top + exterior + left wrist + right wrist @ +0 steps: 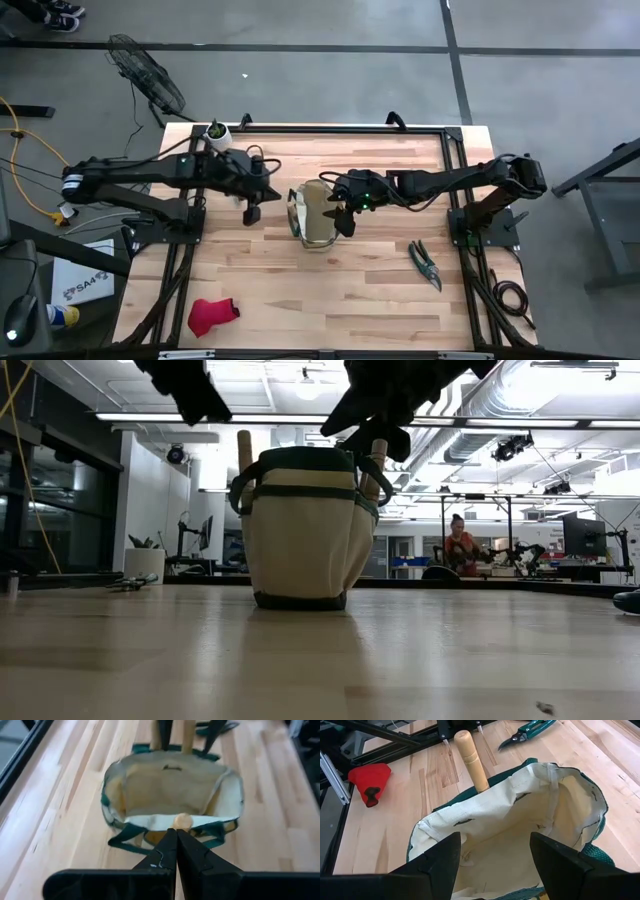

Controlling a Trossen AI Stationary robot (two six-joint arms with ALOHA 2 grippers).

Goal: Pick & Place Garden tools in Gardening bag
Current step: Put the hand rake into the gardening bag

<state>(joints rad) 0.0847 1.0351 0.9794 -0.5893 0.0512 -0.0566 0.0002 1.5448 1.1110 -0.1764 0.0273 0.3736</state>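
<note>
The tan gardening bag (315, 215) with green trim stands upright on its base at the table's middle, mouth open. Two wooden tool handles (243, 450) (378, 460) stick up from its sides; one shows in the right wrist view (472, 762). My left gripper (250, 210) is shut and empty, just left of the bag, its tips short of a handle end (182, 821). My right gripper (345, 215) is open over the bag's right rim (555, 780). Green-handled pruning shears (425, 262) lie flat at the right. A red glove (212, 313) lies at the near left.
A small white pot with a plant (217, 133) stands at the far left corner. Black frame rails (455, 180) run along the table's sides and far edge. Bare wood lies between the bag and the near edge. A person (462, 545) sits in the room behind.
</note>
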